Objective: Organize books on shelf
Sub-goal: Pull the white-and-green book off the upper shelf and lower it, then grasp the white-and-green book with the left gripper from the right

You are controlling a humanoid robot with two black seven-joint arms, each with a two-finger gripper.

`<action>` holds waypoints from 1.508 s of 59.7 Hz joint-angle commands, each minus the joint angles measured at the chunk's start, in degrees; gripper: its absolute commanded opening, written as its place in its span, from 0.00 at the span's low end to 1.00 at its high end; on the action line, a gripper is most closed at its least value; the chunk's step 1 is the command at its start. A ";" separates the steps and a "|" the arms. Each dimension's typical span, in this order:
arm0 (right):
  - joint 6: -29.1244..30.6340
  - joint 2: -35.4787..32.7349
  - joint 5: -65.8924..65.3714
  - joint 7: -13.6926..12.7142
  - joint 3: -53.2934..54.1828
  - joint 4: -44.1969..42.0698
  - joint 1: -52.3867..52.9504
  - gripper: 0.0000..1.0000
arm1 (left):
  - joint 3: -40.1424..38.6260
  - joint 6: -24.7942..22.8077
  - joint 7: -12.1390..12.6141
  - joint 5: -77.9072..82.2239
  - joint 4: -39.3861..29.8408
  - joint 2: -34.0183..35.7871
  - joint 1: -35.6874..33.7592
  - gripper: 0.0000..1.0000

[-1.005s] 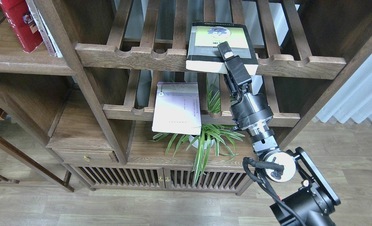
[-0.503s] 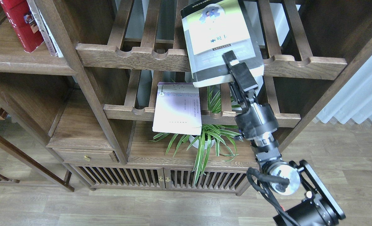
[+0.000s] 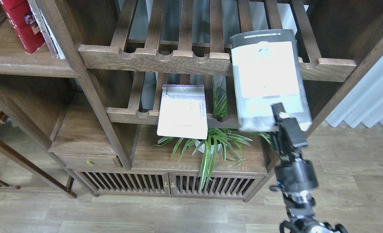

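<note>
- My right gripper (image 3: 280,111) has its fingers pinching the near bottom edge of the thick book (image 3: 269,77), holding it clear of the racks, in front of the right end of the upper rack (image 3: 152,60).
- The book's long axis runs up and away from me, cover facing me, black top edge farthest; it tilts slightly to the right at the bottom.
- Its right edge is close to the cabinet's right post (image 3: 346,84); to its left there is open air above the plant (image 3: 215,142).
- The thin pale book (image 3: 182,111) lies flat on the lower rack (image 3: 130,115), long axis toward me, its near end overhanging the notched rail.
- The red book (image 3: 18,26) leans upright on the shelf (image 3: 23,64) at far left, a white-spined book (image 3: 44,27) just beside it; the plank to their front is bare.
- My left gripper's tip shows at the left edge of the picture.
</note>
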 commanded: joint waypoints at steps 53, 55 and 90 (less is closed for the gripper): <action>-0.04 -3.67 6.47 -0.54 -1.26 -11.94 -13.27 0.04 | 15.76 0.00 -0.02 -3.51 -0.18 -3.60 -0.52 1.00; -0.04 -3.58 6.29 -0.63 -2.31 -12.56 -13.09 0.04 | 17.25 0.00 -0.02 -4.39 -0.18 -3.69 -0.52 1.00; -0.04 1.95 4.80 -2.21 -17.70 -27.06 3.95 0.05 | 34.13 0.00 -0.20 -13.62 -1.59 -7.91 -3.86 1.00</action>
